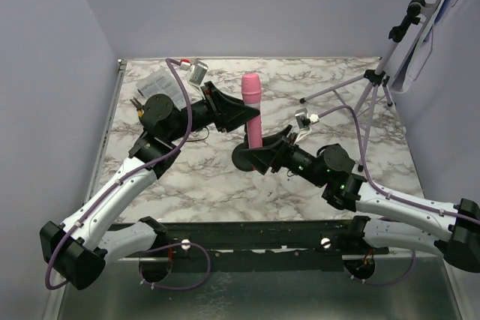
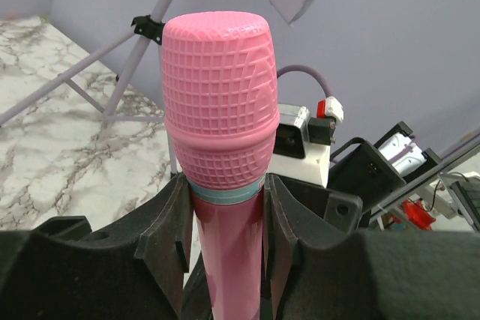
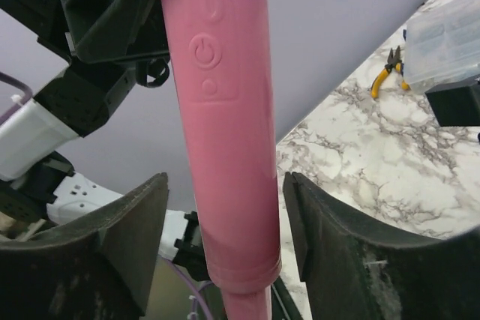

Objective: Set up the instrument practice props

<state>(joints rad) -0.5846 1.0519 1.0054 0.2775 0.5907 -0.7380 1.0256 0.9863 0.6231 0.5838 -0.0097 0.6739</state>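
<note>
Left fingers [image 2: 169, 237] clamp mic [image 2: 217, 110] under its head; right fingers [image 3: 127, 245] open around its handle. If left releases first, mic drops.

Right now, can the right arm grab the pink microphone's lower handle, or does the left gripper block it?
Probably yes. The right gripper straddles the pink microphone at its lower handle, open, with gaps either side; the left gripper clamps higher, just under the head.

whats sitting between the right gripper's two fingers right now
The handle of the pink microphone, with a visible gap on each side, so the right gripper is open around it, not clamping. The right wrist view shows this.
</note>
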